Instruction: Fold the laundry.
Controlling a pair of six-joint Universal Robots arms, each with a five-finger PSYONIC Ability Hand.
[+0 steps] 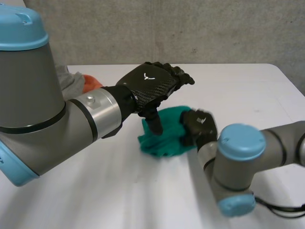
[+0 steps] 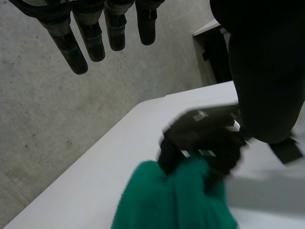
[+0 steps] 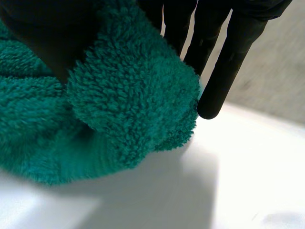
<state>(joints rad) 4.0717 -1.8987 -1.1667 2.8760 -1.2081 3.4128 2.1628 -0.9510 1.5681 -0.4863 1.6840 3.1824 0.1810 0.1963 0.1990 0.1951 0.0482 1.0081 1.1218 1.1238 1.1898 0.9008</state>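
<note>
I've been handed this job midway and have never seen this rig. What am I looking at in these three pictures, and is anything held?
It is a two-armed robot at a white table, each arm ending in a black hand. One picture looks down from between the arms. The other two come from cameras on the left and right wrists, looking along each palm. A green towel lies bunched on the table. The right hand pinches a fold of it between thumb and fingers. The left hand hangs open above it, holding nothing. An orange cloth and a grey cloth lie beyond the left arm.
</note>
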